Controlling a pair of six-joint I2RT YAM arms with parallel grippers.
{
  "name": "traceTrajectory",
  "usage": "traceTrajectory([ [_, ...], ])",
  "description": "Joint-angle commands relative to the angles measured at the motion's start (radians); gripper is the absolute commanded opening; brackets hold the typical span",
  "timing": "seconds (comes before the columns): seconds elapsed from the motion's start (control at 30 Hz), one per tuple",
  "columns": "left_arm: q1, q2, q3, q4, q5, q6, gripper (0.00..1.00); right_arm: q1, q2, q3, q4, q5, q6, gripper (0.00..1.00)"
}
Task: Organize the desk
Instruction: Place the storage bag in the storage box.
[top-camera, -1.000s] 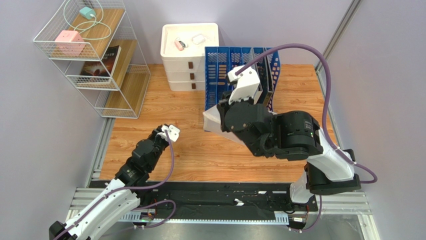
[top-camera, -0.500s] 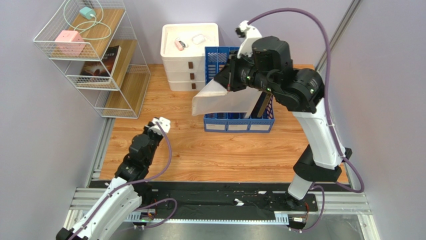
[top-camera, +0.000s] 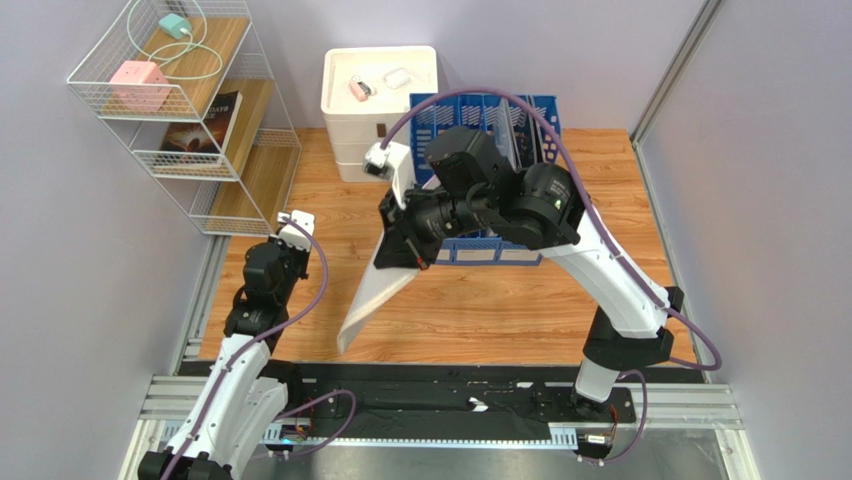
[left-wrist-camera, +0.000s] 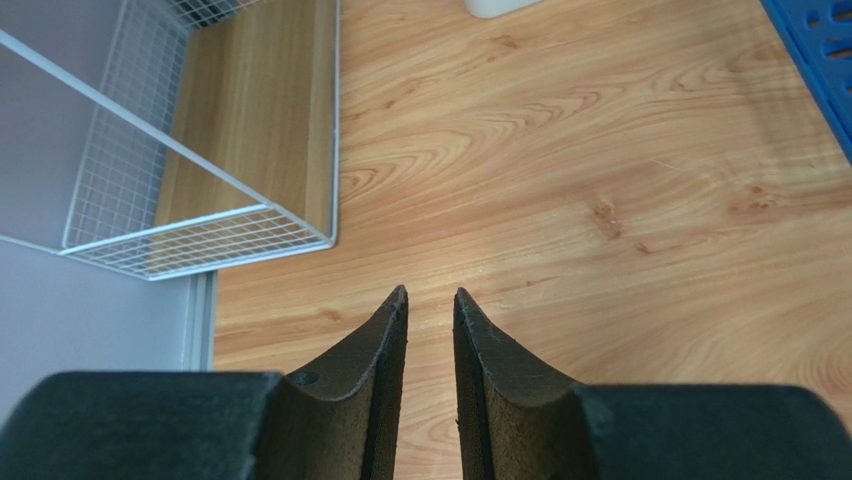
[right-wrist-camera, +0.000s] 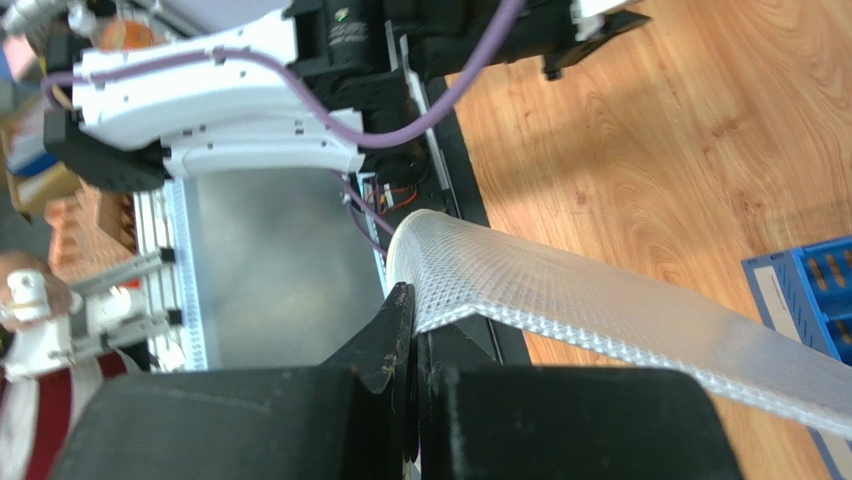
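The desk (top-camera: 480, 310) is a wide orange-brown wooden top. My right gripper (top-camera: 412, 256) hangs over its middle, shut on the edge of a translucent white plastic folder (top-camera: 372, 292) that droops down and left toward the front edge. The right wrist view shows the jaws (right-wrist-camera: 415, 300) pinching the ribbed folder (right-wrist-camera: 600, 305), which bends off to the right. Beside the wire shelf, my left gripper (top-camera: 290, 232) is over the desk's left side. Its fingers (left-wrist-camera: 430, 296) stand a narrow gap apart, with only bare wood (left-wrist-camera: 600, 200) between them.
A blue file rack (top-camera: 480, 112) stands behind the right arm, next to a white drawer unit (top-camera: 378, 100) with small items on top. The white wire shelf (top-camera: 190, 110) at the back left holds a book, a pink cube and a cable.
The right arm has swung the folder from over the blue rack leftward and down toward the desk's front. The left arm has drawn back toward the wire shelf.
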Motion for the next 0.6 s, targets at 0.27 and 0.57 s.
traceTrajectory([
  [0.27,0.013,0.004,0.045,-0.019,0.08,-0.029,0.3,-0.063,-0.035,-0.004,-0.033,0.095,-0.115,0.0],
  [0.57,0.013,0.001,0.045,-0.034,0.111,-0.026,0.29,-0.233,0.032,0.101,0.007,0.253,-0.161,0.0],
])
